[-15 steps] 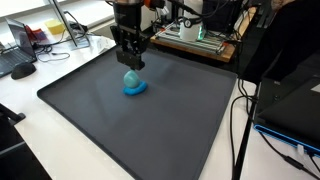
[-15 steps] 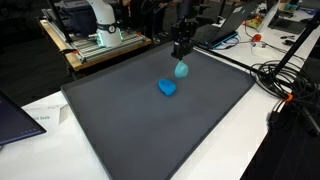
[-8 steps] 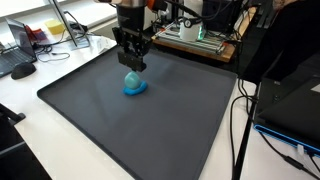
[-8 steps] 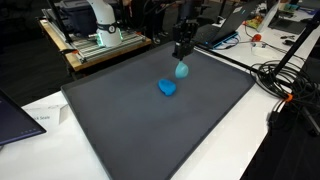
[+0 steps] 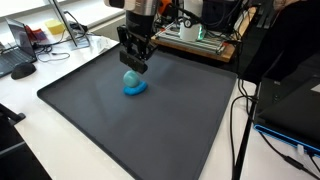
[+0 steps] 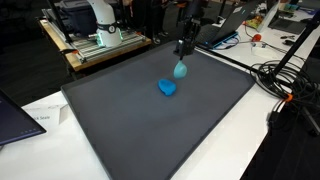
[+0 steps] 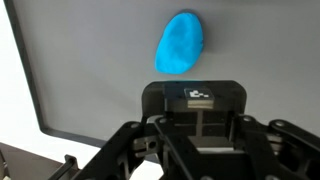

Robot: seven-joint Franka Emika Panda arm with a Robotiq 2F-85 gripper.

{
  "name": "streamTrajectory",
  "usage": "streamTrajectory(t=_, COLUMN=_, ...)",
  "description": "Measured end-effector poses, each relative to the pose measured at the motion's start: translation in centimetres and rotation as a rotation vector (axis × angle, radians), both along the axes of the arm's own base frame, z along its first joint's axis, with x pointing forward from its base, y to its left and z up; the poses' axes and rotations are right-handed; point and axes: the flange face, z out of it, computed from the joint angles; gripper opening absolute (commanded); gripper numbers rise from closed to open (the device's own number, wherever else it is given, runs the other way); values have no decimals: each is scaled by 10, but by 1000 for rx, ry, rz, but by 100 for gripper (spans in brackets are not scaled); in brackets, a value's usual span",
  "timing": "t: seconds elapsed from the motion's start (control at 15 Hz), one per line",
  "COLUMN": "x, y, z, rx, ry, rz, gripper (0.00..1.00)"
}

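My gripper (image 5: 134, 66) (image 6: 182, 55) hangs over the far part of a black mat (image 5: 150, 130) (image 6: 150, 130). It is shut on a small light teal egg-shaped object (image 5: 130, 77) (image 6: 181, 70) that sits just under its fingertips. A bright blue lump (image 5: 135, 89) (image 6: 167, 88) (image 7: 181, 45) lies on the mat close beside it, apart from the fingers. In the wrist view the gripper (image 7: 196, 100) has its fingers drawn together, and they hide the teal object.
The mat lies on a white table (image 5: 60, 65) (image 6: 250, 130). Cables (image 5: 240, 130) (image 6: 290, 85) run along one side. A keyboard and mouse (image 5: 22, 68), a laptop (image 6: 10, 115) and lab equipment (image 6: 95, 35) stand around the mat's edges.
The gripper has shifted a little sideways and tilted slightly. The teal object and the blue lump stay where they were.
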Motion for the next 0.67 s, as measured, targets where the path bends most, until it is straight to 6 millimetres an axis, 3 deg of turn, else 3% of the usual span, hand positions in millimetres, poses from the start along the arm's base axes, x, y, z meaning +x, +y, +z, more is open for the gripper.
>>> streamTrajectory(t=0.33, x=8, y=31, z=-10, rx=-137, ry=13, rz=12, gripper=22)
streamTrajectory(t=0.67, x=16, y=59, z=-34, rx=-268, ry=36, rz=27, gripper=22)
